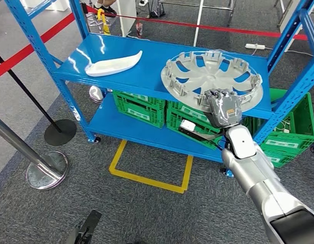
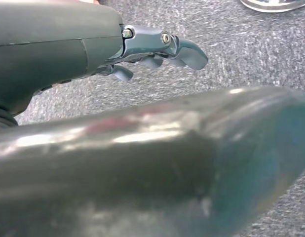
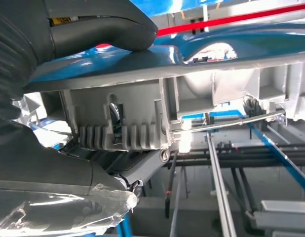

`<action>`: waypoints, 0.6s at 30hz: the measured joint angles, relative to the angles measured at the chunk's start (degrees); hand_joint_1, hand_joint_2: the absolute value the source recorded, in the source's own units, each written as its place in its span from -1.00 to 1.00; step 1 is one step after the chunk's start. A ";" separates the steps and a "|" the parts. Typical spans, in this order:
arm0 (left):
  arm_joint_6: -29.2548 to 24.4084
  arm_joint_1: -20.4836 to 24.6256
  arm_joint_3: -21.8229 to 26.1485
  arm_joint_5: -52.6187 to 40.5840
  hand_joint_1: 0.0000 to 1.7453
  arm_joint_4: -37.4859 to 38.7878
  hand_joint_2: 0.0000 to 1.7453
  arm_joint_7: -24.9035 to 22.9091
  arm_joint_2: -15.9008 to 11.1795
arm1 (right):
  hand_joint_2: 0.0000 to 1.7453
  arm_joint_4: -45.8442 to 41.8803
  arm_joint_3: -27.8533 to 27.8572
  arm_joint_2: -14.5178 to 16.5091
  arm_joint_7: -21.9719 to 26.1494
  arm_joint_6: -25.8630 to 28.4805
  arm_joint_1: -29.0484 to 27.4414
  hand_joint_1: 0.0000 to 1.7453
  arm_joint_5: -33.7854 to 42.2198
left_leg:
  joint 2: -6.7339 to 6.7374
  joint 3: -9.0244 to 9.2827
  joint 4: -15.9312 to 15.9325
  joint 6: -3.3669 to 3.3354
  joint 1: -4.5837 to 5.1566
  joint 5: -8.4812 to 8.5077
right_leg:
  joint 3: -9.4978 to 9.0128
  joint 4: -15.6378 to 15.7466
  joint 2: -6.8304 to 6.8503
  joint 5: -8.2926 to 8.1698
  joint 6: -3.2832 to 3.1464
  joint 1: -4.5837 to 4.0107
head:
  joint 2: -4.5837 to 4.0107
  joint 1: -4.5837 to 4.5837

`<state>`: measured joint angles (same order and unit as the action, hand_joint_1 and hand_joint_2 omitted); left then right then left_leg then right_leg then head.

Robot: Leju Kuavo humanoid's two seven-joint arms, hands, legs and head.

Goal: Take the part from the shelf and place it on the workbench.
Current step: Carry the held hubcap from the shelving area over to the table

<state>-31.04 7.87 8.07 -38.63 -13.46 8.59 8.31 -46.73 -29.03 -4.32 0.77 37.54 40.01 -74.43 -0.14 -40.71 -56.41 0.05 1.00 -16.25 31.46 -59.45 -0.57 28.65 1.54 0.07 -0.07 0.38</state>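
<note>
The wheel cover (image 1: 211, 79), a silver plastic disc with spokes, lies on the top board of the blue shelf (image 1: 148, 71), its near edge hanging just over the front. We have our right hand (image 1: 223, 108) on that near edge: in the right wrist view the fingers lie over the top face and the thumb sits beneath the rim, so we judge the cover gripped. It does not yet look lifted off the board. Our left hand (image 2: 162, 49) hangs over the grey carpet, fingers apart and holding nothing. A white curved piece (image 1: 114, 64) rests farther along the same board, and green crates (image 1: 142, 108) stand on the lower board. By our reckoning the task is at its start: the grip is made, while the lift, the carry and the setting down on the counter are all left.
</note>
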 joint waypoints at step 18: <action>-0.39 0.38 0.02 -0.31 -1.00 0.00 -1.00 -0.26 -0.08 | 1.00 0.64 -0.69 0.05 1.11 0.13 0.89 1.00 0.46 | -0.07 8.79 -0.42 -0.98 -1.08 -9.69 | 11.00 -2.52 0.13 -7.23 2.08 1.18 | 0.01 -0.21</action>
<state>-31.43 8.24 8.09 -38.93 -13.46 8.33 8.22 -46.09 -29.73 -4.26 1.88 37.67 40.90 -73.98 -0.21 -31.92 -56.83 -0.93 -0.08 -25.95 42.47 -61.97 -0.44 21.42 3.62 1.26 -0.07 0.16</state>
